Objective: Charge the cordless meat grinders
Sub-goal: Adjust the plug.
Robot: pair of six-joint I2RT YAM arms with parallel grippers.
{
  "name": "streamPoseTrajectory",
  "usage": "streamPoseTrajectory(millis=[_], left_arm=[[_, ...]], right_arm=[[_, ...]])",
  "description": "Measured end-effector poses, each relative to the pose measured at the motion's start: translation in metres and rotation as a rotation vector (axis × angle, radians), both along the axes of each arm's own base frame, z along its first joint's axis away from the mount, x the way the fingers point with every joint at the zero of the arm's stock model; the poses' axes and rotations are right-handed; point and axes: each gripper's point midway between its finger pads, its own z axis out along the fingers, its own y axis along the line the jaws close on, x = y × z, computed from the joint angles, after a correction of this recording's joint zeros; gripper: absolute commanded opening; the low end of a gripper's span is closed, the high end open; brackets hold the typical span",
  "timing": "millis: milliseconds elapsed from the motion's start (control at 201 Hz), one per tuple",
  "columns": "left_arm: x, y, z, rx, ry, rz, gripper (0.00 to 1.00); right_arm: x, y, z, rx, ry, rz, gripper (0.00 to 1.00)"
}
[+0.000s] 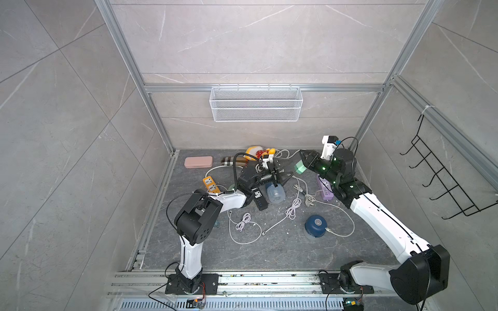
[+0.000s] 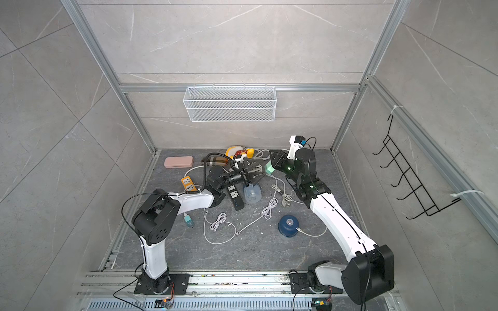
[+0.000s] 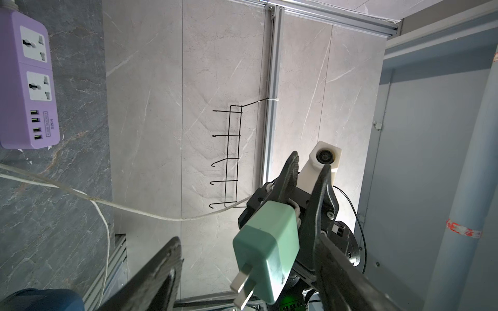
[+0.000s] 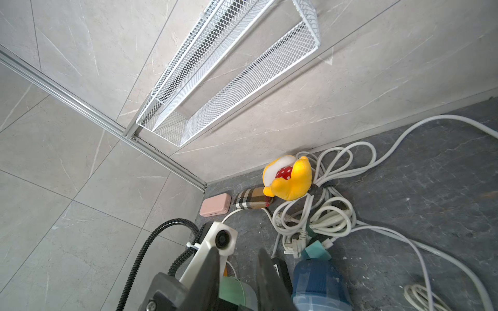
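Right gripper (image 4: pixel 238 258) pinches a mint green square plug (image 3: pixel 266 242).
Left gripper (image 3: pixel 248 239) is open around it, close to a tipped dark blue dome grinder (image 1: pixel 275 194).

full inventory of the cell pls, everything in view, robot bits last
meat grinders: 2, dark blue; one upright front right, one on its side mid-floor
charger plug: 1, mint green; in the right jaws
plug adapters: 2, teal; by the left arm, by the back cable bundle
power strips: 3; orange, black, purple; floor
cables: several, white; loose and coiled, floor
case: 1, pink; back left
pouch: 1, plaid; beside case
plush toy: 1, yellow; by back wall
mesh basket: 1, white; back wall
hook rack: 1, black; right wall
left arm, right arm: white and black
left jaws: open, flanking charger plug
right jaws: shut on charger plug
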Motion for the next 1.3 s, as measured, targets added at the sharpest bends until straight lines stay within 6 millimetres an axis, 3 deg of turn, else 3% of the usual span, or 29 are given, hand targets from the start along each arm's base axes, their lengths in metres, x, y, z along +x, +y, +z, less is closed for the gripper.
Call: streamPoseTrajectory(millis=[224,473,647,837,1170,1275,1305], left_arm=[[-0.005,-0.002,0.008,-0.038,0.017,-0.009,0.59],[-0.012,-0.005,0.015,-0.067,0.016,-0.027,0.63],[-0.022,-0.012,0.016,-0.072,0.026,-0.053,0.6],[-0.028,-0.016,0.02,-0.087,0.022,-0.067,0.47],[-0.023,-0.01,0.025,-0.115,0.016,-0.044,0.19],[-0.023,-0.01,0.024,-0.114,0.017,-0.043,0.14],[-0.023,-0.009,0.024,-0.113,0.018,-0.043,0.14]], right_arm=[[0.001,0.001,0.003,0.004,-0.013,-0.008,0.0],[0.002,0.005,0.001,0.009,-0.014,-0.006,0.0],[0.002,0.006,-0.001,0.01,-0.012,-0.007,0.0],[0.002,0.006,-0.002,0.01,-0.011,-0.007,0.0],[0.005,0.002,0.004,0.032,-0.031,-0.023,0.0],[0.005,0.002,0.002,0.04,-0.026,-0.023,0.0],[0.005,0.002,0.002,0.041,-0.025,-0.021,0.08]])
